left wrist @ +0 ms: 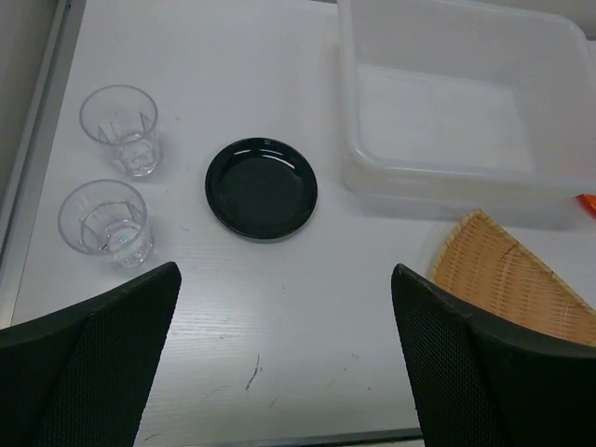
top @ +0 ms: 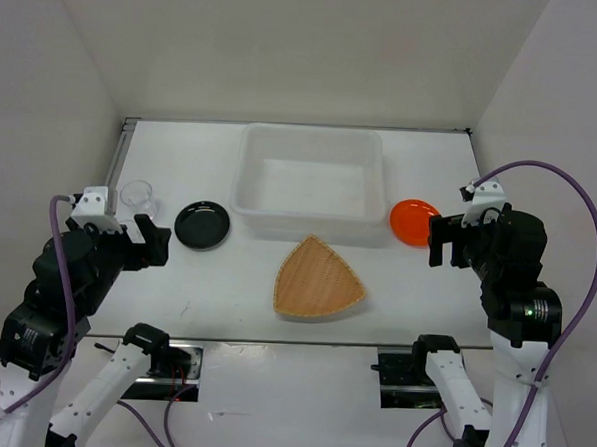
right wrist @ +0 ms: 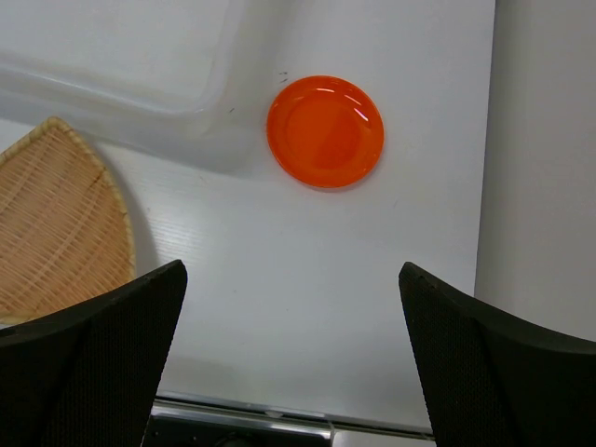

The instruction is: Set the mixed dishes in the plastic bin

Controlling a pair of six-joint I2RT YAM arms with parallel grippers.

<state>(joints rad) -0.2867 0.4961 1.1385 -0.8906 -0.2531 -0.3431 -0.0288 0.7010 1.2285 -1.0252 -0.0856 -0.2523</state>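
Plastic bin [top: 309,222] sits at twelve o'clock on the surface [top: 225,285], its long axis running nine-to-three. The woven fan-shaped tray [top: 319,280] points its apex to twelve, toward the bin. The black plate [top: 201,224] and two clear cups [left wrist: 119,128] lie at nine, the orange plate [top: 415,222] at three. The left hand [left wrist: 284,275] and right hand [right wrist: 293,270] both gape wide, holding nothing.

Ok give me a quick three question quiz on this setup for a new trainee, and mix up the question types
1. How many cups stand left of the black plate?
2. Which dish lies nearest the right gripper? A: black plate. B: orange plate. C: a cup.
3. True or false: the bin already holds a dish.

Key: 1: two. 2: B. 3: false, nothing is in the bin.
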